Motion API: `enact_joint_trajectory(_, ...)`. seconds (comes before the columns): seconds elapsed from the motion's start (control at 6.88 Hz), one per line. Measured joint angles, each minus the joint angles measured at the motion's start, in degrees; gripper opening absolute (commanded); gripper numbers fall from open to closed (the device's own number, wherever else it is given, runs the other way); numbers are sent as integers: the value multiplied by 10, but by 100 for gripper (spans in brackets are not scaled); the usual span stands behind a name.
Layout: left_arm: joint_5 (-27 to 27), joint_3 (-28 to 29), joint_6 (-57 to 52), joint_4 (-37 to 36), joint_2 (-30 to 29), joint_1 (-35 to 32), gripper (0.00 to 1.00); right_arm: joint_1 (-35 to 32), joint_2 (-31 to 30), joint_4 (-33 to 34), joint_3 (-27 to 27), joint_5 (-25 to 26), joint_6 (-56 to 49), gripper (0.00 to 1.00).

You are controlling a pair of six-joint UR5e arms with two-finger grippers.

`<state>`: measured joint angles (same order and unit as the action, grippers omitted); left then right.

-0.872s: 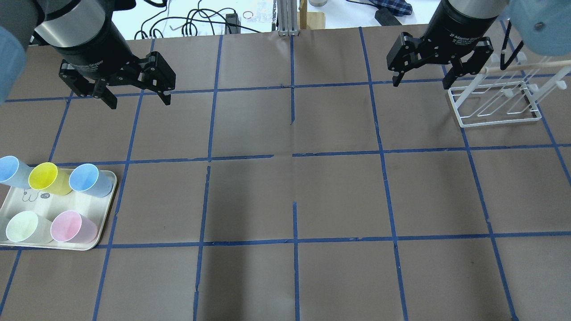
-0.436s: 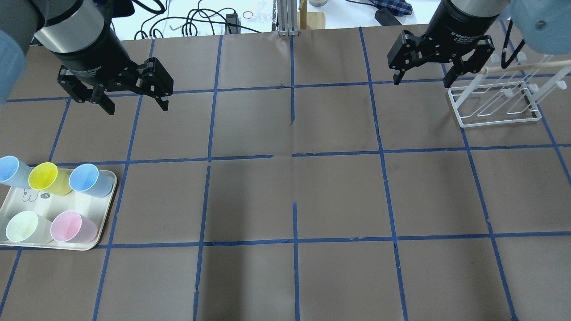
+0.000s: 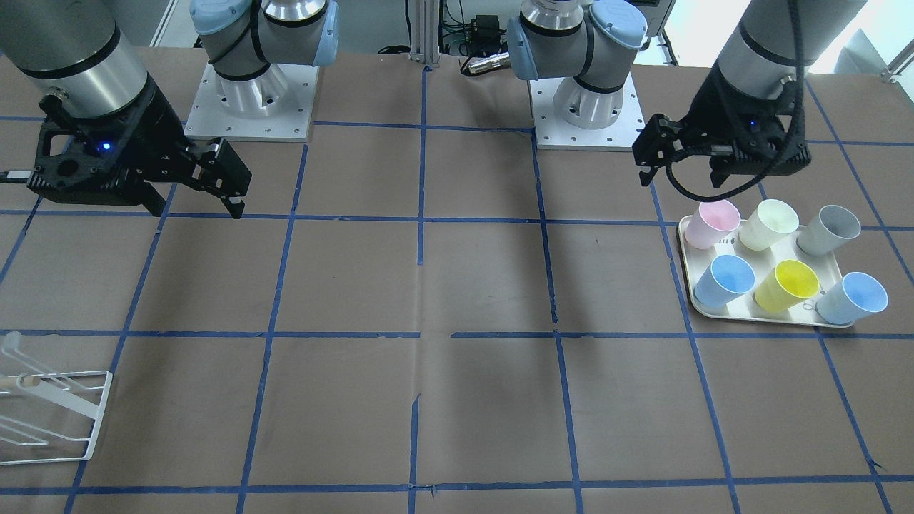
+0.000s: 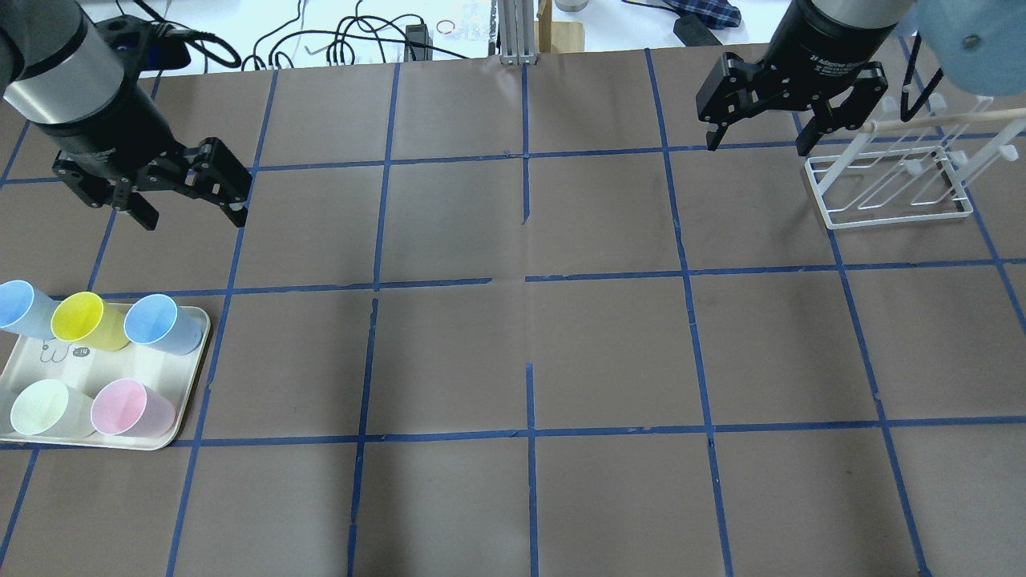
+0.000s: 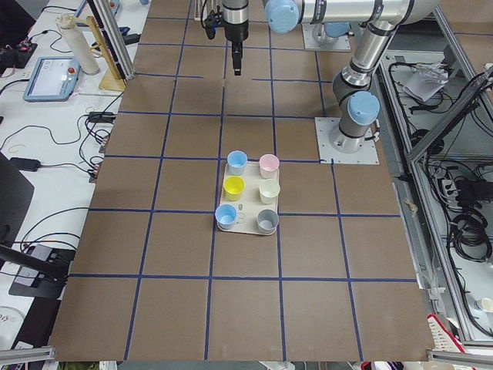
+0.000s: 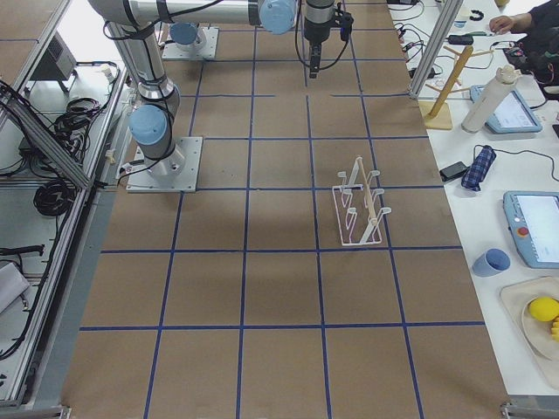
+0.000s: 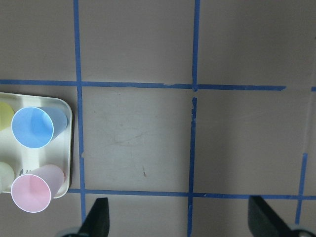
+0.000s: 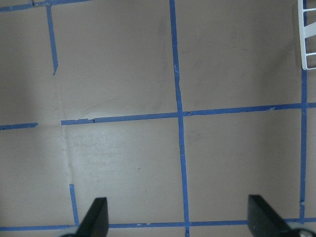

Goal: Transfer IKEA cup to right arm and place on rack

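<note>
The IKEA cup (image 4: pixel 40 407), pale cream, stands upright in the near row of a cream tray (image 4: pixel 192 377) at the table's left, beside a pink cup (image 4: pixel 120 406). It also shows in the front-facing view (image 3: pixel 770 223) and at the left wrist view's left edge (image 7: pixel 4 174). My left gripper (image 4: pixel 192 215) is open and empty, hovering above the table beyond the tray; its fingertips (image 7: pixel 96 217) frame bare table. My right gripper (image 4: pixel 756 144) is open and empty at the far right, just left of the white wire rack (image 4: pixel 890 188).
The tray also holds a yellow cup (image 4: pixel 78 318), two blue cups (image 4: pixel 152 320), and a grey cup (image 3: pixel 832 227). Brown paper with a blue tape grid covers the table. Cables and clutter lie past the far edge.
My left gripper has moved left and nearer, toward the tray, staying open. My right gripper has hardly moved.
</note>
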<state>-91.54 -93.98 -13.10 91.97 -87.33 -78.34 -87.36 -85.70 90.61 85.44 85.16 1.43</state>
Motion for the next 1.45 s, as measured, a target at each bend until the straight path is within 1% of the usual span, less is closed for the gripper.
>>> enact_joint_trajectory(0.44, 0, -77, -246, -54, -2, 162, 100, -2, -4, -3, 0, 5, 0, 100)
enact_joint_trajectory(0.58, 1, -106, -332, -95, -7, 222, 100, -3, -6, -5, 1, 7, 0, 100)
enact_joint_trajectory(0.73, 2, -147, -408, -157, -13, 276, 100, -3, -6, -6, 1, 8, 0, 100)
enact_joint_trajectory(0.87, 3, -185, -461, -224, -20, 312, 100, -3, -7, -7, 2, 7, 0, 100)
enact_joint_trajectory(1.02, 3, -208, -492, -272, -27, 336, 100, -3, -7, -6, 3, 7, 0, 100)
enact_joint_trajectory(1.16, 4, -218, -513, -292, -35, 361, 100, -3, -6, -4, 4, 6, 0, 100)
enact_joint_trajectory(1.45, 24, -224, -577, -314, -62, 406, 100, -4, -3, -5, 5, 7, 0, 100)
